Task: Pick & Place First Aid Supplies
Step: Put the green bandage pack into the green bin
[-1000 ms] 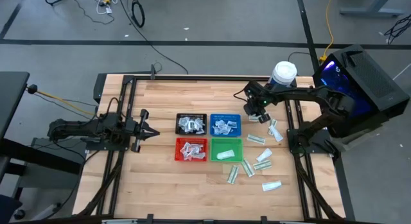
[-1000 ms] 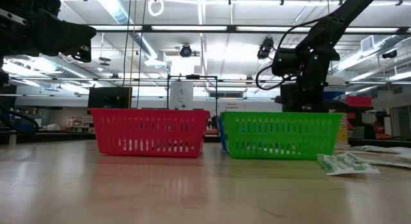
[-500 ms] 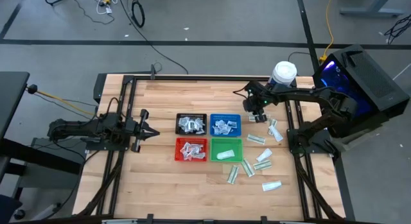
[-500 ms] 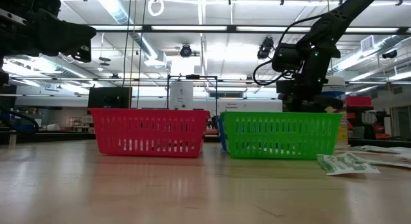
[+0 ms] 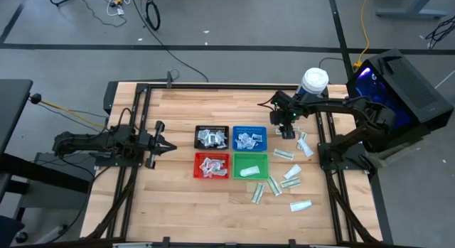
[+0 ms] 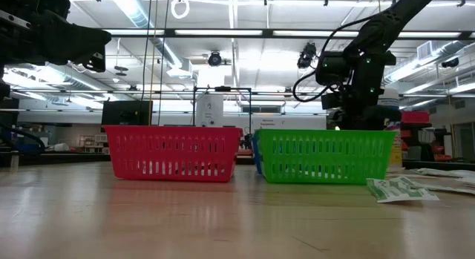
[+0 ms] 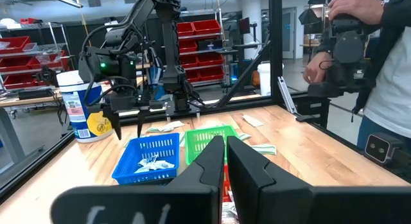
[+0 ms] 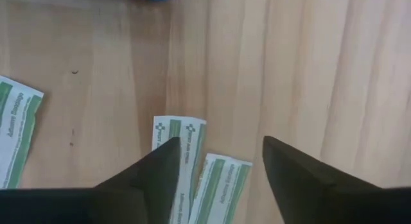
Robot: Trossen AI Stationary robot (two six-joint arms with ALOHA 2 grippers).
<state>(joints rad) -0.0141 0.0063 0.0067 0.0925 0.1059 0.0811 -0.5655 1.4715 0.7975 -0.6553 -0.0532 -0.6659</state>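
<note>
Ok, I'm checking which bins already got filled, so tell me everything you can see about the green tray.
The green tray is a small rectangular basket of slotted plastic mesh, sitting upright and flat on the wooden table. It is the front right one of four trays, close beside the red tray, with the blue tray behind it. Inside lies at least one pale packet. More white-and-green packets lie loose on the table near it. No gripper touches it.

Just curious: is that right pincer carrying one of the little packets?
No. The right pincer is open and empty above white-and-green packets lying on the table.
</note>
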